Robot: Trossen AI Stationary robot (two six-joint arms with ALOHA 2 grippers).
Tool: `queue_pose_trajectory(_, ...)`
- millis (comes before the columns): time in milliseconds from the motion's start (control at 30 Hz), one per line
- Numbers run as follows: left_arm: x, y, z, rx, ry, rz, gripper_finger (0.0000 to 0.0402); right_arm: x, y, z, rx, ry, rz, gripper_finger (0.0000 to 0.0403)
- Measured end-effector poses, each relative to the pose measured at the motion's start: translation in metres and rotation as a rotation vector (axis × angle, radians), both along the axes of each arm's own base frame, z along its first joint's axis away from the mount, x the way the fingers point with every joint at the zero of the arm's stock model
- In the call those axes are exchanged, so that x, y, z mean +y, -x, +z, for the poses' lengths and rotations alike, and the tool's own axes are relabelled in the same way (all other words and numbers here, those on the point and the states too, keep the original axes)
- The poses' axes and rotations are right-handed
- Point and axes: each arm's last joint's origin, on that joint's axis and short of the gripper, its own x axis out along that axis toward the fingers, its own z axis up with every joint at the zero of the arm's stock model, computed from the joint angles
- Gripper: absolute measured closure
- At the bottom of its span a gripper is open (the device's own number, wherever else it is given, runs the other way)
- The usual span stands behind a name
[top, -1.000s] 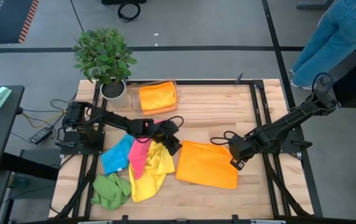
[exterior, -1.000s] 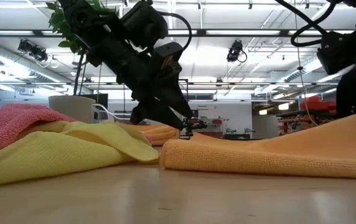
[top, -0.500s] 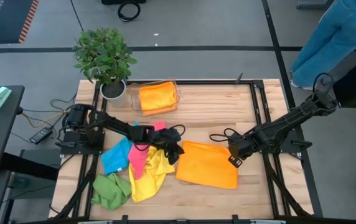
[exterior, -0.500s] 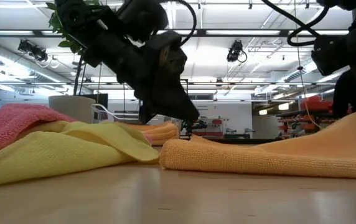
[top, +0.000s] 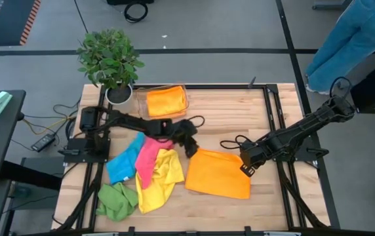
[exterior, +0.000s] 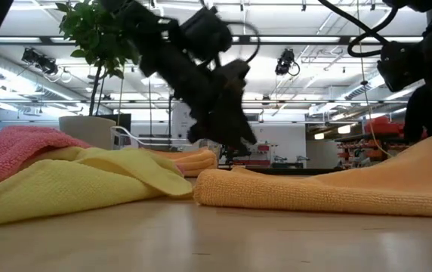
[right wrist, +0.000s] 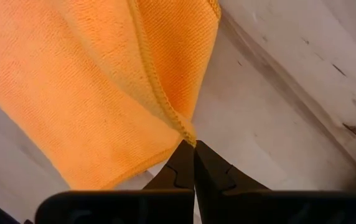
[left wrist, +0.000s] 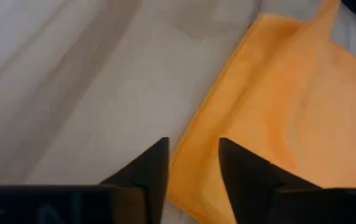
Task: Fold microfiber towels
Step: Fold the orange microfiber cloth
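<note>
Our right gripper pinches the orange towel corner between closed fingertips, anchoring it; our left gripper straddles the opposite edge, fingers parted, likely to grasp.

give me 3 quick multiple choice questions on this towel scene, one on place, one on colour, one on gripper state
1. Where is the left gripper?
A. at the spread orange towel's far left corner
B. over the green towel
C. inside the tray

2. What colour is the towel in the tray?
A. blue
B. orange
C. pink

3. What is the right gripper doing?
A. open above bare wood
B. shut on the orange towel's edge
C. holding the plant

Answers:
1 A, the high view shows it at that corner.
2 B, orange cloth fills the tray.
3 B, the right wrist view shows its tips pinching the hem.
</note>
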Motion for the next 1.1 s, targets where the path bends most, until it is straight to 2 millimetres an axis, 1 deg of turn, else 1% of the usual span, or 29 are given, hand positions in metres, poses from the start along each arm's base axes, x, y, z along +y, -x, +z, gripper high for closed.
queue_pose_trajectory(67,0.004,-0.01,0.008,0.022,-0.013,-0.024,0.0224,0.0,0.0,0.0,-0.004,-0.002,0.004,0.04)
queue_pose_trajectory(167,0.011,-0.013,0.01,0.149,0.023,-0.037,0.0201,0.001,-0.001,0.0,-0.005,-0.008,0.007,0.04)
queue_pose_trajectory(200,0.015,-0.016,0.012,0.163,0.044,-0.041,0.0196,0.0,0.0,0.0,-0.003,-0.008,0.009,0.04)
queue_pose_trajectory(233,0.019,-0.017,0.015,0.173,0.066,-0.049,0.0193,0.001,-0.001,0.0,-0.005,-0.009,0.01,0.04)
queue_pose_trajectory(300,0.027,-0.019,0.016,0.203,0.096,-0.048,0.0192,0.0,0.0,0.0,-0.005,-0.007,0.016,0.04)
queue_pose_trajectory(400,0.031,-0.018,0.008,0.252,0.122,-0.038,0.0198,0.0,0.0,0.0,-0.007,-0.006,0.027,0.04)
queue_pose_trajectory(467,0.033,-0.019,0.005,0.248,0.184,-0.036,0.0202,0.0,-0.001,0.0,-0.007,-0.006,0.027,0.04)
queue_pose_trajectory(533,0.033,-0.018,0.001,0.261,0.274,-0.061,0.0206,0.0,-0.001,0.0,-0.007,-0.005,0.028,0.04)
queue_pose_trajectory(600,0.033,-0.018,-0.003,0.273,0.294,-0.068,0.0209,0.0,0.0,0.0,-0.006,-0.003,0.031,0.04)
queue_pose_trajectory(833,0.033,-0.02,-0.005,0.268,0.277,-0.057,0.0208,0.0,-0.001,0.0,-0.01,0.0,0.031,0.04)
queue_pose_trajectory(1100,0.02,-0.024,-0.014,0.275,0.269,-0.093,0.022,0.0,-0.001,0.0,-0.013,0.001,0.031,0.04)
